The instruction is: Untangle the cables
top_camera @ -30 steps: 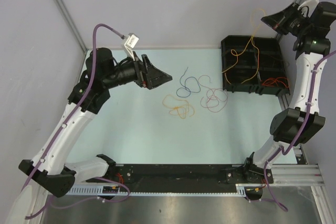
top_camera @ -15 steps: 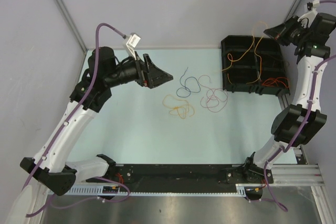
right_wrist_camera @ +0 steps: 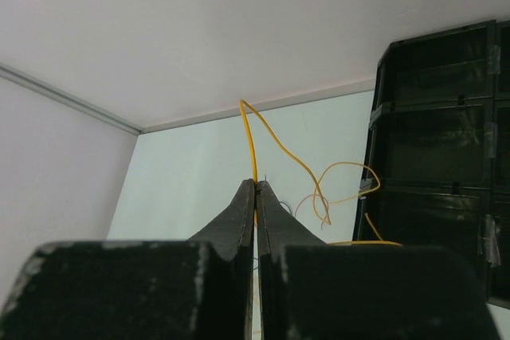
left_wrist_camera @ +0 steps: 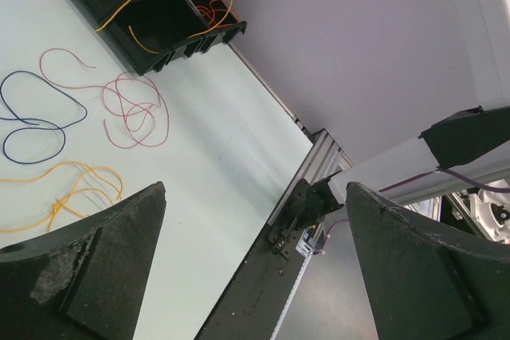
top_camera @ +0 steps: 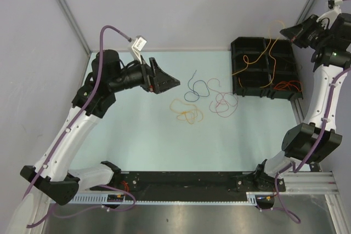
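Yellow thin cable (right_wrist_camera: 251, 145) is being pinched by my right claw (right_wrist_camera: 255, 185), jaws pressing flat together, high over the black compartmented plastic tray (top_camera: 239, 45), and I am seeing it trailing down into that tray. My left claw (left_wrist_camera: 255, 193) is hovering wide open above the pale green tabletop (left_wrist_camera: 199, 157), near the loose dark blue cable (left_wrist_camera: 36, 125), pink cable (left_wrist_camera: 131, 109) and orange cable (left_wrist_camera: 57, 206) lying there.

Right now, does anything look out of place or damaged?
Two things. The yellow cable is pinched in the right fingers and hangs in the air, its lower end trailing down into the black bin. One left finger has a chipped, whitish patch on its pad.
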Robot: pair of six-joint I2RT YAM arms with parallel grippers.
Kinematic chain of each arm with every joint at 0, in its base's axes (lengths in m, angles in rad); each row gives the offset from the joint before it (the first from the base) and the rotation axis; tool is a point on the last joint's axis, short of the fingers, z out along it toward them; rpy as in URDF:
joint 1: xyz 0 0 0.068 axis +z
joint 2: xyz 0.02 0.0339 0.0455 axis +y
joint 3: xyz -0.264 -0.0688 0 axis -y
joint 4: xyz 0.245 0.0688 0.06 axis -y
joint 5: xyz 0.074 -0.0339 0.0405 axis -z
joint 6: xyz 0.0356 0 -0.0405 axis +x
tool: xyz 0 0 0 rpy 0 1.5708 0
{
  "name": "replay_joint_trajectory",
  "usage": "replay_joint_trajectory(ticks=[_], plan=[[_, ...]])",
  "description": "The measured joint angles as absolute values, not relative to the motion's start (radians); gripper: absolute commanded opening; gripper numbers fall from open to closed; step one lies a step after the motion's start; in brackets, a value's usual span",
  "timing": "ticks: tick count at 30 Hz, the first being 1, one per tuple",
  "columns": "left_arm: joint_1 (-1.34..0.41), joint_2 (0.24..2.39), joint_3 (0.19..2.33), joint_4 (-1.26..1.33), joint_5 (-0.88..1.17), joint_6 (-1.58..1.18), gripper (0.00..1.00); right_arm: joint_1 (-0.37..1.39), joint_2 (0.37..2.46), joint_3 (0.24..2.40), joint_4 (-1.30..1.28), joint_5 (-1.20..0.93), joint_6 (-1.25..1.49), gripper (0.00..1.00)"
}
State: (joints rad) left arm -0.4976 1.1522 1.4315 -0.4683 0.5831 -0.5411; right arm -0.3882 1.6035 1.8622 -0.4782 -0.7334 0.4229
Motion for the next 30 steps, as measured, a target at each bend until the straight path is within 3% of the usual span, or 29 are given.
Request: replay_joint_trajectory(ticks=[14,30], plan=[[-0.498,1.106,1.425,-0.474,0.599,-0.55,1.0,-0.369,1.5,1.78,-0.558,-0.621,0.358,0.0],[-0.497,1.081,1.378,-0.474,0.6,-0.577,1.0,-0.299,1.583,1.708,-0.548,-0.512,0.326,0.0]])
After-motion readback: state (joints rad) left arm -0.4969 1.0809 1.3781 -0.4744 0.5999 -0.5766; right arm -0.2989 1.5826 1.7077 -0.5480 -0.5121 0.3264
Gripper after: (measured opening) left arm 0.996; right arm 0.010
